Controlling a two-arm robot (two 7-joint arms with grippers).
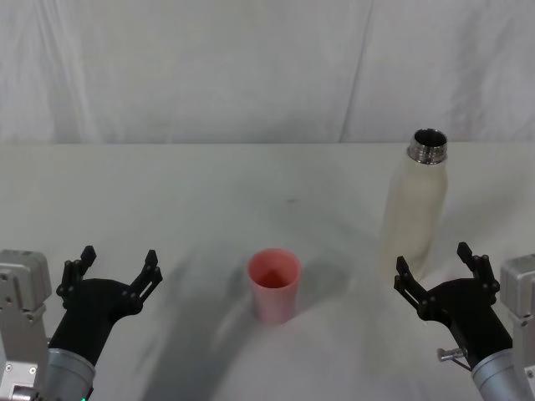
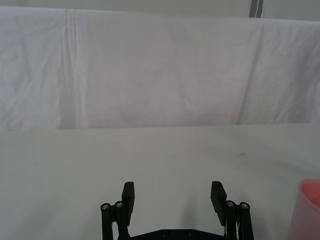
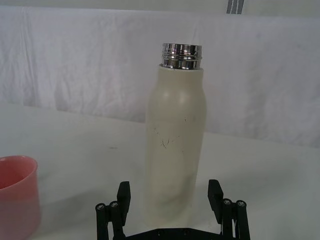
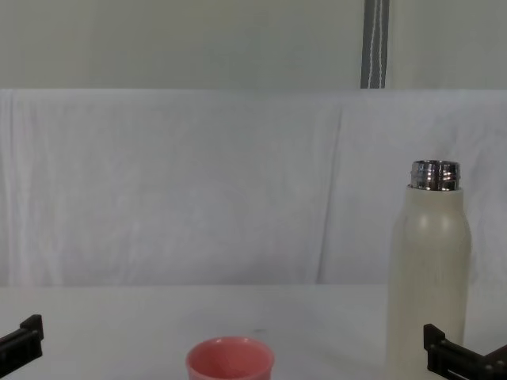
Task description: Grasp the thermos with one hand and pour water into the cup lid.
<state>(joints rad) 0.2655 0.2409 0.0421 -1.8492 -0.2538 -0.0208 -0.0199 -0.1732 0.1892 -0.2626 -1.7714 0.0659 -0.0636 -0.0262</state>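
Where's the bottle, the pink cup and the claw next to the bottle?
bottle (image 1: 414,209), head view, middle of its cream body.
cup (image 1: 273,288), head view, its outer wall.
right claw (image 1: 437,269), head view, gap midway between its open fingertips.

Left claw (image 2: 173,196) is spread wide, both black fingers (image 2: 128,196) held over bare white counter (image 2: 150,150). Pink cup lid (image 2: 307,210) stands partly in frame to one side, clear of the claw. A white cloth backdrop (image 2: 150,70) hangs behind.

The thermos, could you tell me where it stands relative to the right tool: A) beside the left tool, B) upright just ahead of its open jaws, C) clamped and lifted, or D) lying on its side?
B: the thermos stands upright on the table, just ahead of the open right tool, untouched.
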